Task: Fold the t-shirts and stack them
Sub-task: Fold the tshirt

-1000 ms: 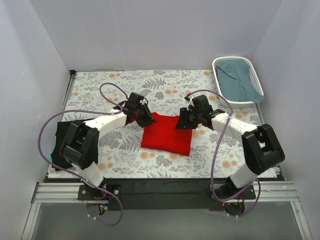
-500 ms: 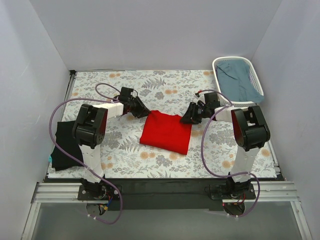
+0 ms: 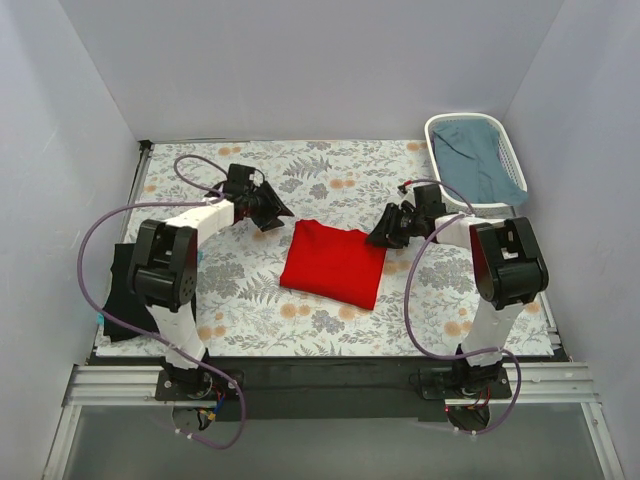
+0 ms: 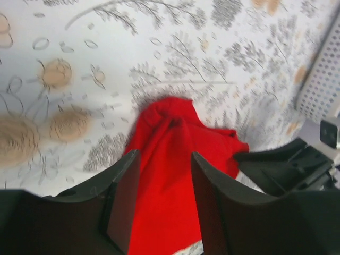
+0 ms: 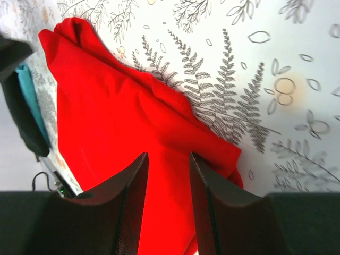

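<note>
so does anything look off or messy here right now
The black t-shirt sits flat and folded at the left edge of the table, apart from the red t-shirt, which is folded but lies slightly askew to the table's edges.

no text, brand, number or sign legible in any view, red t-shirt [image 3: 333, 263] showing plain cloth only, table cover [image 3: 330, 170] around it printed with leaves and flowers, no lettering

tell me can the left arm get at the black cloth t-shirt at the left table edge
Probably yes: the black cloth t-shirt lies bare at the left edge, and the left tool is open, holding nothing. The arm's elbow hangs over part of it, so it must fold back.
</note>
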Available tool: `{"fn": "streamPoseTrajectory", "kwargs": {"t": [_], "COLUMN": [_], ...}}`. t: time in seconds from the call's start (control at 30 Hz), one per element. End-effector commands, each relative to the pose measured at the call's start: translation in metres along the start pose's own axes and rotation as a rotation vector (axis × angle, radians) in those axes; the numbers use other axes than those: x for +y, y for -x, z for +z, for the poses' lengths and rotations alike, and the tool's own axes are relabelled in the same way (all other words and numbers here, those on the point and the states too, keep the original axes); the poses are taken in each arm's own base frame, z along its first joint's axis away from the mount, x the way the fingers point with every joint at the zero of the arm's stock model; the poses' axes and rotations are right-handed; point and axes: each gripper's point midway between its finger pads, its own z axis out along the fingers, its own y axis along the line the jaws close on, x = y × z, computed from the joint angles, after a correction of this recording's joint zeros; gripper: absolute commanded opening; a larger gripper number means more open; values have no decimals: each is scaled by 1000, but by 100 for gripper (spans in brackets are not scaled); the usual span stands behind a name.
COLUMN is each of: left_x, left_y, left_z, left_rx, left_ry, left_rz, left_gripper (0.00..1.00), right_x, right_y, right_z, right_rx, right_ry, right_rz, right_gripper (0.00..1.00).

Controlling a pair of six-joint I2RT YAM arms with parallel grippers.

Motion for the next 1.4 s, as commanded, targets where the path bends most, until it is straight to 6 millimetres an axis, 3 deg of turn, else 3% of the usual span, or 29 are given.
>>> {"fn": "streamPoseTrajectory", "kwargs": {"t": [0.0, 0.13, 0.23, 0.33, 0.4, 0.47, 0.57, 0.63, 0.73, 1.0, 1.2, 1.37], "left_x": [-31, -35, -31, -25, -17, -7, 10, 24, 39, 68, 69, 68], "left_y": [-9, -49, -81, -111, -125, -129, -133, -135, -141, -146, -143, -140], "left_z": [-52, -70, -76, -76, -73, -67, -60, -54, -49, -41, -45, -48], "left_rx": [-16, 72, 147, 223, 250, 246, 237, 228, 235, 231, 212, 207], "left_ry": [-96, -159, -182, -201, -195, -167, -123, -74, -22, 86, 105, 111], "left_rz": [100, 152, 152, 127, 100, 79, 41, 13, -16, -54, -42, -31], "left_gripper": [41, 29, 21, 17, 8, 5, 5, 3, 3, 2, 2, 3], "right_x": [-1, 19, 46, 72, 93, 109, 118, 117, 98, 47, 28, 25], "right_y": [13, 17, 5, -22, -47, -70, -98, -114, -128, -160, -165, -154], "right_z": [-19, -36, -41, -36, -26, -16, -2, 5, 12, 0, -17, -30], "right_rx": [-65, -101, -104, -70, -23, 12, 63, 111, 145, 175, 153, 113], "right_ry": [-76, -86, -47, -10, 26, 70, 117, 129, 89, -18, -52, -45], "right_rz": [-37, -75, -112, -159, -187, -196, -205, -191, -178, -154, -138, -130], "right_gripper": [44, 45, 45, 45, 45, 45, 45, 45, 44, 44, 44, 44]}}
